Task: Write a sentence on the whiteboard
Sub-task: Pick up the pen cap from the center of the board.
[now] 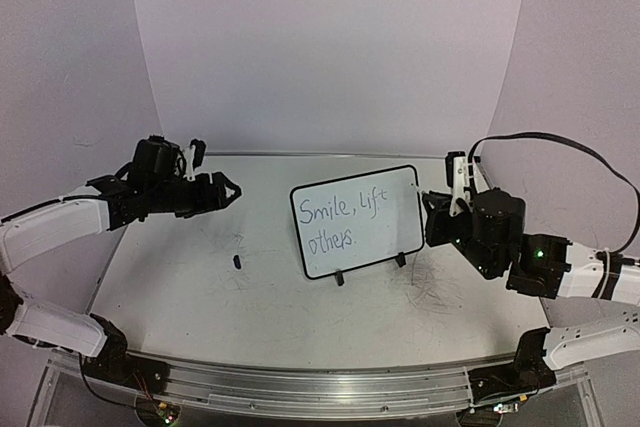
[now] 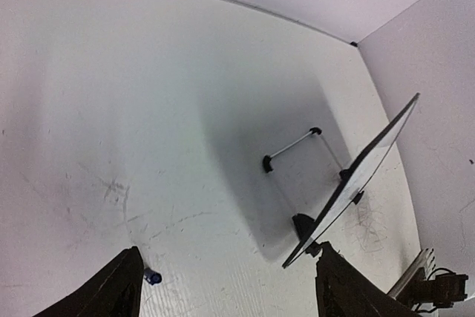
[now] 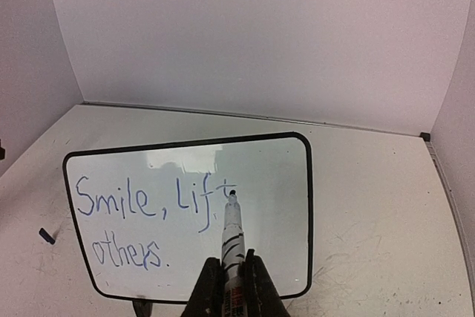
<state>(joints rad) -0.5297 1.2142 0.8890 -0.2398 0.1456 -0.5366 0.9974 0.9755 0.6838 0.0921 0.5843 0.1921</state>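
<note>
The whiteboard [image 1: 400, 187] stands on two black feet at mid table, its face toward me. The sentence [image 1: 340, 219] reads "Smile, lift others." in two lines; it also shows in the right wrist view [image 3: 133, 206]. My right gripper [image 3: 233, 280] is shut on a white marker [image 3: 232, 235], whose dark tip is held off the board. It sits right of the board [image 3: 282, 183] in the top view [image 1: 450, 209]. My left gripper [image 1: 228, 190] is open and empty, left of the board, above the table. The left wrist view shows the board edge-on [image 2: 364, 176].
A small dark blue marker cap [image 1: 238, 261] lies on the scuffed white tabletop [image 1: 200, 287] left of the board, also in the left wrist view [image 2: 152, 278] and right wrist view [image 3: 47, 235]. A metal rail [image 1: 300, 387] edges the table front. Grey walls surround it.
</note>
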